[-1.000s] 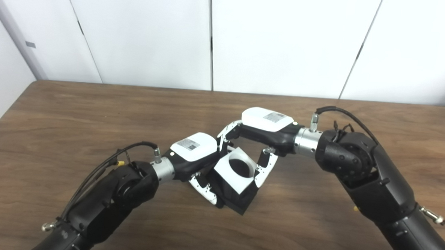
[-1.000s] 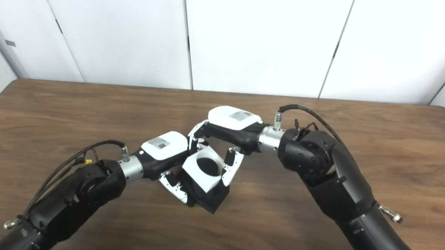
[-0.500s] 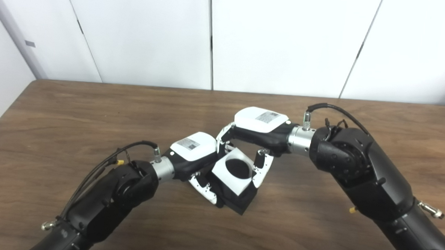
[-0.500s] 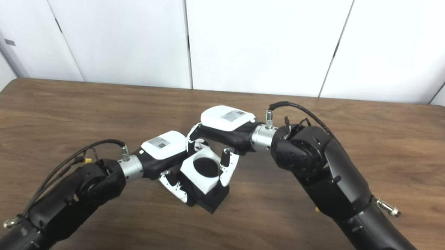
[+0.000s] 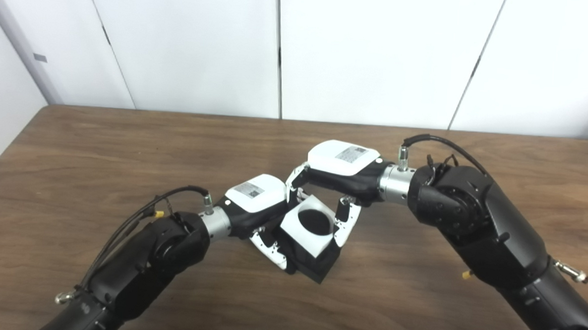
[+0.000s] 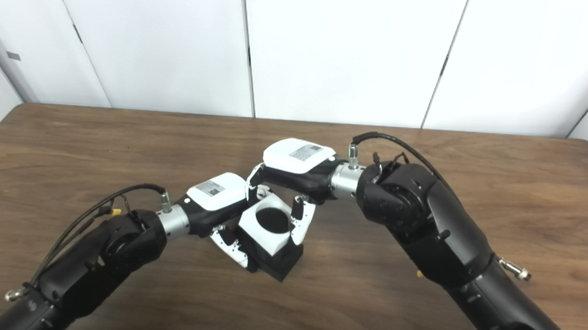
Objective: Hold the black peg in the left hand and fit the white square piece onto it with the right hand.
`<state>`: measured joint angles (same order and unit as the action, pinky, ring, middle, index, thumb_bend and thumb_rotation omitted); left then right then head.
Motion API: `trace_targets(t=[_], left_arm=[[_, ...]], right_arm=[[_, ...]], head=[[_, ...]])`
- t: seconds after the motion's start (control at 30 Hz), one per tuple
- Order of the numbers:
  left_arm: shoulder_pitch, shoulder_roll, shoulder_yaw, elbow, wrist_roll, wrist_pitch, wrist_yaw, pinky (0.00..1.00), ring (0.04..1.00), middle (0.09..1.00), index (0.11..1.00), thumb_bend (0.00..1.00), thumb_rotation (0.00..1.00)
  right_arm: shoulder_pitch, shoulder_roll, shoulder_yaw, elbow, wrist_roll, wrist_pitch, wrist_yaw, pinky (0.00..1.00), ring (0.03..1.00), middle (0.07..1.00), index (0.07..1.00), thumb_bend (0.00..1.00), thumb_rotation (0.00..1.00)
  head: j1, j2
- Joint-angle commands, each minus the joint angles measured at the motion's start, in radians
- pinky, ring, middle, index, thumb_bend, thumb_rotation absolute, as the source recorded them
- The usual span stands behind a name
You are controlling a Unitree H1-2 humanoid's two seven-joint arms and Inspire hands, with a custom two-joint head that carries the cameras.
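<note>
At the table's middle, the white square piece point(image 5: 307, 229) with its round dark hole is held above the black peg's square base point(image 5: 317, 267). My left hand point(image 5: 255, 201) is shut on the black peg from the left, its fingers point(image 5: 269, 250) wrapped under the base. From the right, my right hand point(image 5: 341, 167) closes on the white square piece, fingers at its far corner and thumb point(image 5: 347, 224) on its right side. The peg's shaft is hidden inside the hole. In the right eye view the same pair shows as the white piece point(image 6: 266, 227) over the black base point(image 6: 281, 261).
The brown wooden table point(image 5: 101, 146) stretches to all sides, with white wall panels point(image 5: 368, 54) behind its far edge. A black cable point(image 5: 148, 213) loops off my left wrist, another point(image 5: 443, 146) off my right wrist.
My right hand and forearm have shifted left and a little down, pressing the white square piece closer to the black base. The left hand has held still.
</note>
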<state>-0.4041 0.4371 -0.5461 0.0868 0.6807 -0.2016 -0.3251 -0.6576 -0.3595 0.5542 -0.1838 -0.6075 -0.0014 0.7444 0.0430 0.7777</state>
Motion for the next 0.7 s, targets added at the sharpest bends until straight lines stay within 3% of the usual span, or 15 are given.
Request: trace_targets(t=[0.0,0.07,0.1,0.13,0.2,0.47,0.67], left_arm=[[0.008,-0.003,-0.046,0.024,0.075,0.026,-0.07,0.77,0.893,0.856,0.489,0.52,0.08],[0.007,-0.003,-0.047,0.03,0.075,0.02,-0.065,0.77,0.891,0.844,0.489,0.52,0.08],[0.006,-0.004,-0.047,0.032,0.074,0.017,-0.064,0.77,0.889,0.838,0.489,0.52,0.08],[0.006,-0.005,-0.047,0.034,0.073,0.016,-0.063,0.77,0.885,0.83,0.489,0.52,0.08],[0.005,-0.006,-0.047,0.037,0.072,0.015,-0.061,0.77,0.885,0.825,0.49,0.52,0.08],[0.004,-0.006,-0.046,0.038,0.073,0.013,-0.059,0.79,0.901,0.846,0.489,0.52,0.08],[0.002,-0.005,-0.046,0.035,0.07,0.017,-0.066,0.8,0.908,0.88,0.49,0.52,0.08]], right_arm=[[-0.007,0.018,0.061,-0.016,0.009,-0.011,0.08,0.77,0.8,0.769,0.486,0.53,0.15],[-0.009,0.015,0.068,-0.018,0.003,-0.005,0.087,0.77,0.799,0.773,0.49,0.52,0.15],[-0.011,0.013,0.071,-0.019,0.0,-0.001,0.091,0.77,0.8,0.778,0.557,0.72,0.23],[-0.013,0.011,0.074,-0.02,-0.003,0.004,0.097,0.77,0.802,0.785,0.607,0.82,0.28],[-0.018,0.008,0.08,-0.024,-0.007,0.014,0.104,0.78,0.811,0.803,0.673,0.92,0.33],[-0.022,-0.002,0.084,-0.03,-0.016,0.023,0.115,0.77,0.827,0.831,0.762,1.0,0.38],[-0.022,-0.001,0.077,-0.032,-0.014,0.033,0.125,0.77,0.836,0.84,0.746,0.99,0.37]], head=[[0.001,0.001],[0.001,0.002],[0.002,0.002],[0.002,0.002],[0.002,0.002],[0.001,0.002],[0.0,0.004]])
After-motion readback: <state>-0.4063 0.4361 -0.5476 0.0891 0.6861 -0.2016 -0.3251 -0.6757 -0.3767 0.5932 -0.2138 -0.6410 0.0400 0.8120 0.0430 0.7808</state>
